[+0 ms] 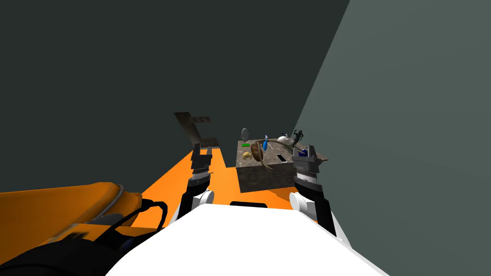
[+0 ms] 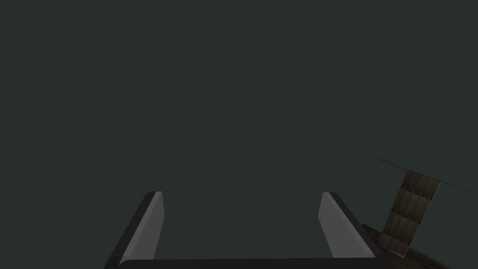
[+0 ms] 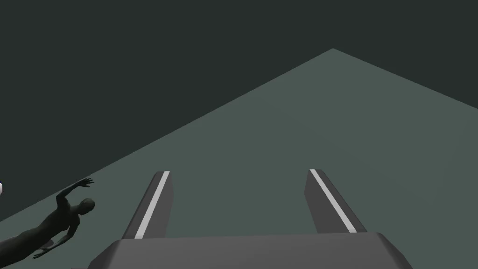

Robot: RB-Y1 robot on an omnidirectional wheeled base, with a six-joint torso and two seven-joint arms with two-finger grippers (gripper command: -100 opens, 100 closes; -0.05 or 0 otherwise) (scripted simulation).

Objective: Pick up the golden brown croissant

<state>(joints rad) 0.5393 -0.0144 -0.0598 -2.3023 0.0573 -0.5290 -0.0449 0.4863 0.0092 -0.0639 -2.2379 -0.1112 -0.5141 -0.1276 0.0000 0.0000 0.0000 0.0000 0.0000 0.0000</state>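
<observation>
Head view: the croissant (image 1: 247, 155) is seen on the table (image 1: 261, 179), right of the left claw (image 1: 202, 151), judged farther than the right claw (image 1: 303, 151); both claws are held apart.

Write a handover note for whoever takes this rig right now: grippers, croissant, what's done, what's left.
Left gripper: open, empty, held left of the table.
Right gripper: open, empty, at the table's right end, near a dark figurine.
Croissant: lies on the table's left part, beside a brown oval object, with neither gripper at it.
Done: nothing grasped yet.
To do: bring a gripper down to the croissant, probably the left, close on it and lift.
</observation>
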